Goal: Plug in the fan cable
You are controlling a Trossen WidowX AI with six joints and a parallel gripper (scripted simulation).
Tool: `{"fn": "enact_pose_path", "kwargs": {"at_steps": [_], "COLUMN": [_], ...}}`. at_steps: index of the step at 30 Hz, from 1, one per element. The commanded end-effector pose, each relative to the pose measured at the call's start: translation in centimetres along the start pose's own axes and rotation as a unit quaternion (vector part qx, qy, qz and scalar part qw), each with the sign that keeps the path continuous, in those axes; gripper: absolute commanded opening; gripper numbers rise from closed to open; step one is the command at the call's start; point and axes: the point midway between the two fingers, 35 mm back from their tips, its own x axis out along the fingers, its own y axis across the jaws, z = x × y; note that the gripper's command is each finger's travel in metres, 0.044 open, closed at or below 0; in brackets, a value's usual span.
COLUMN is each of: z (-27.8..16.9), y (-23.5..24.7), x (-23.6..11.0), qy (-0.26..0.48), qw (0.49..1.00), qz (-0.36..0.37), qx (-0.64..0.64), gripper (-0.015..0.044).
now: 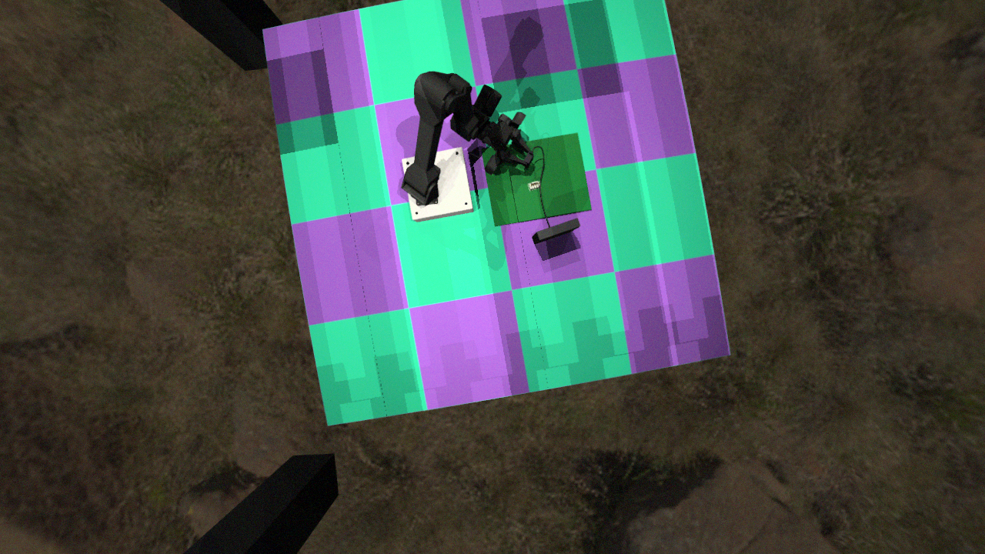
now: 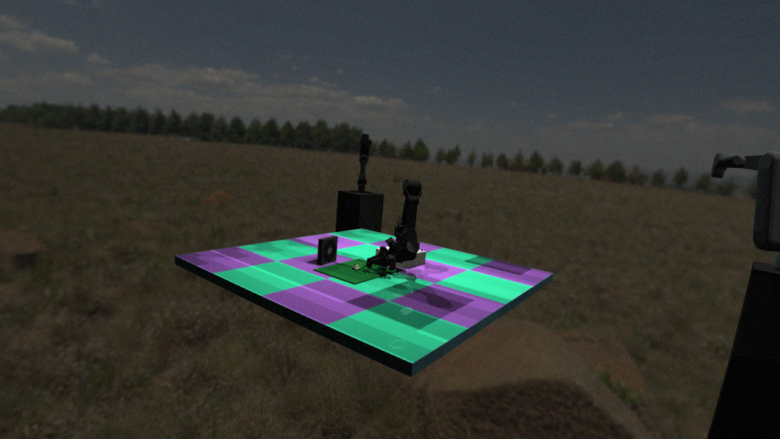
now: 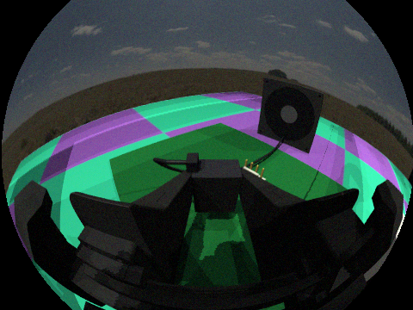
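My gripper (image 3: 216,175) (image 1: 515,155) (image 2: 376,261) is shut on the fan cable's dark plug (image 3: 215,192) and holds it low over the near-arm part of the green board (image 1: 564,199) (image 2: 335,271) (image 3: 155,167). The four-pin header (image 1: 534,185) (image 2: 355,266) (image 3: 255,170), pale with gold pins, stands on the board just ahead and to the right of the plug, apart from it. The black fan (image 1: 555,231) (image 2: 327,250) (image 3: 288,115) stands upright just beyond the board's far edge. Its thin black cable (image 1: 541,171) (image 3: 274,150) runs from the fan across the board to the plug.
The arm stands on a white base plate (image 1: 451,185) beside the board, on a purple and green checkered table (image 1: 482,330) (image 2: 381,322). Black posts (image 1: 268,509) (image 2: 358,210) stand off the table's corners. A camera mount (image 2: 763,202) is at the right.
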Motion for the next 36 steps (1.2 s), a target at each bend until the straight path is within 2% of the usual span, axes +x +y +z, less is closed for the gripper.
{"fn": "enact_pose_path", "kwargs": {"at_steps": [1, 18, 36], "z": [-0.3, -2.0, -1.8], "y": [0.1, 0.1, 0.0], "x": [0.1, 0.4, 0.3], "qy": [0.000, 0.000, 0.000], "qw": [1.000, 1.000, 1.000], "qz": [0.001, 0.000, 0.000], "qx": [0.000, 0.000, -0.002], "gripper": [0.0000, 0.0000, 0.0000]}}
